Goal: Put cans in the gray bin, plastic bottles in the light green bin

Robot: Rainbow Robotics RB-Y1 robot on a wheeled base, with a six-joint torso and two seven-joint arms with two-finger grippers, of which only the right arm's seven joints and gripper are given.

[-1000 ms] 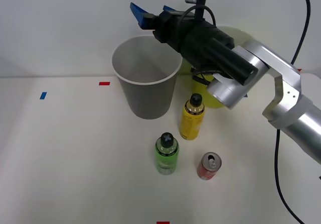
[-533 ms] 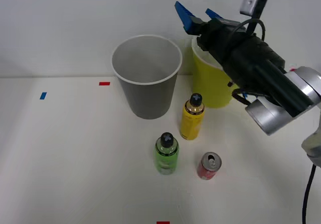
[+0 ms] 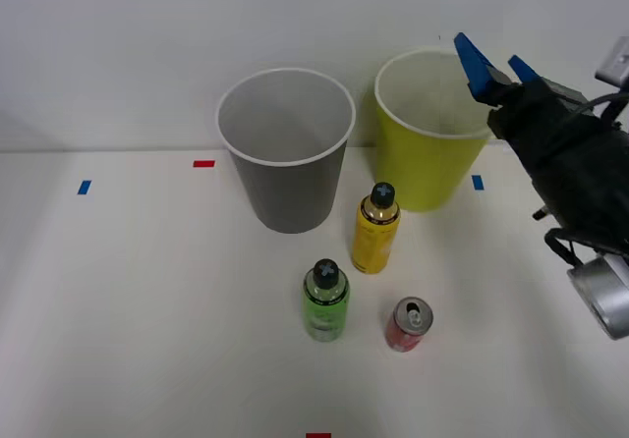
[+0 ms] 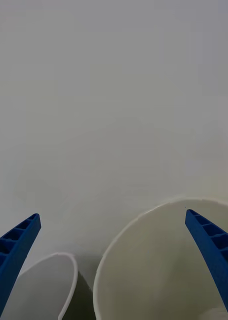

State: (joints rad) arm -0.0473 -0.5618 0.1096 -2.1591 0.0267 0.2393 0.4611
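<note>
I'm seeing my right gripper [image 3: 494,65] hanging in the air with its two blue ribbed fingers [image 4: 14,252] spread wide apart and nothing between them. In the front view it is sitting at the right-hand rim of the light green bin [image 3: 428,153], raised above the table, with the black wrist and silver arm trailing off to the right edge.

From the wrist camera I'm looking past the spread fingers at the pale inside of the light green bin [image 4: 159,265], and the white rim of the gray bin [image 4: 49,287] is showing just beside it.

On the white table [image 3: 147,310], the gray bin [image 3: 287,163] is standing upright to the left of the light green one, the two near each other at the back. In front of them, the yellow bottle [image 3: 375,232] is standing upright with its black cap on, roughly between the two bins. The green bottle [image 3: 325,302] is standing nearer the camera, slightly to the left of the yellow one. The red can [image 3: 408,324] is standing just to the right of the green bottle, its silver pull-tab top facing up. None of the three is touching another.
</note>
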